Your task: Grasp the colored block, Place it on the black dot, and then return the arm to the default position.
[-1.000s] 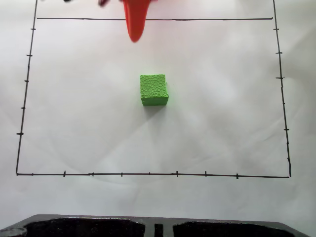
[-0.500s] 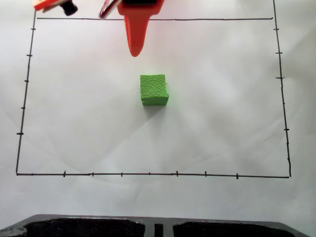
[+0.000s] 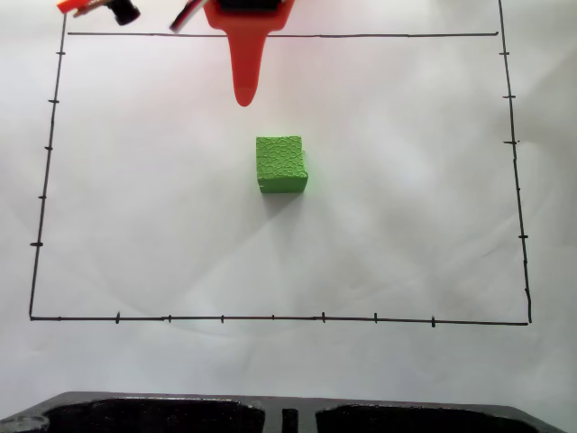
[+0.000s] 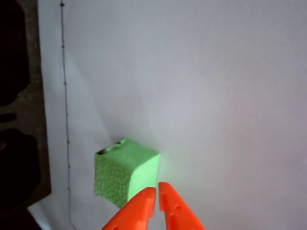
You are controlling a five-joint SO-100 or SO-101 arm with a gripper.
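The colored block (image 3: 280, 164), a bright green cube with a crackled surface, rests on white paper in the middle of the fixed view. The arm's orange tapering jaw reaches in from the top edge, and the gripper (image 3: 244, 99) hangs above and slightly left of the block, clear of it. In the wrist view the block (image 4: 122, 172) lies just left of the gripper (image 4: 157, 190), whose two orange tips meet with nothing between them. The black dot is hidden. A thin dark sliver (image 4: 117, 142) shows at the block's far edge, and I cannot tell what it is.
A hand-drawn black border (image 3: 270, 318) with tick marks frames the paper. A dark moulded tray (image 3: 180, 415) runs along the bottom edge of the fixed view. Cables and a black part (image 3: 124, 12) of the arm sit at the top left.
The orange jaw has come further into the fixed view from the top, its tip now closer to the block. The block has not moved.
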